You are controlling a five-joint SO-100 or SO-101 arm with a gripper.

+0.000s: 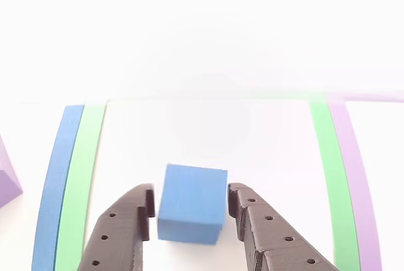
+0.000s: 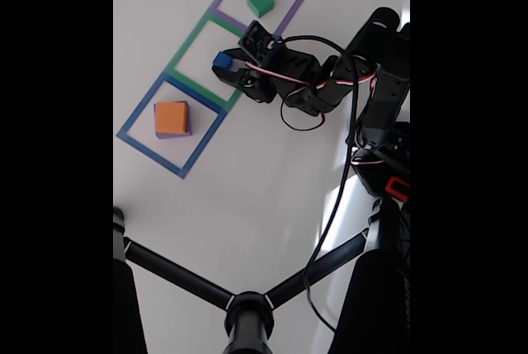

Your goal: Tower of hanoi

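Where the white table (image 2: 247,205) spreads under strong light, three taped squares lie in a diagonal row in the fixed view: a purple one (image 2: 290,9) at the top, a green one (image 2: 183,47) in the middle and a blue one (image 2: 136,115) at the bottom left, each sharing a side with its neighbour. A green cube (image 2: 260,1) sits inside the purple square. An orange cube (image 2: 171,117) rests on a purple block (image 2: 188,123) inside the blue square, with only a thin purple edge showing.

The blue cube (image 1: 192,203) sits on the bare white inside the green square, seen close in the other view, where green tape (image 1: 82,182) frames it on both sides, blue tape (image 1: 58,182) runs beside the green on the left, and purple tape (image 1: 356,176) runs beside it on the right. The gripper (image 1: 191,203) straddles this cube with its dark fingers (image 1: 252,220) parted, one on each side; a thin gap shows at the left face, while the right finger looks just at the cube's edge, so whether it presses I cannot tell.

In the fixed view the black arm (image 2: 330,82) reaches in from the right, trailing black cables (image 2: 338,197). Dark tripod-like legs (image 2: 247,304) cross the lower foreground.
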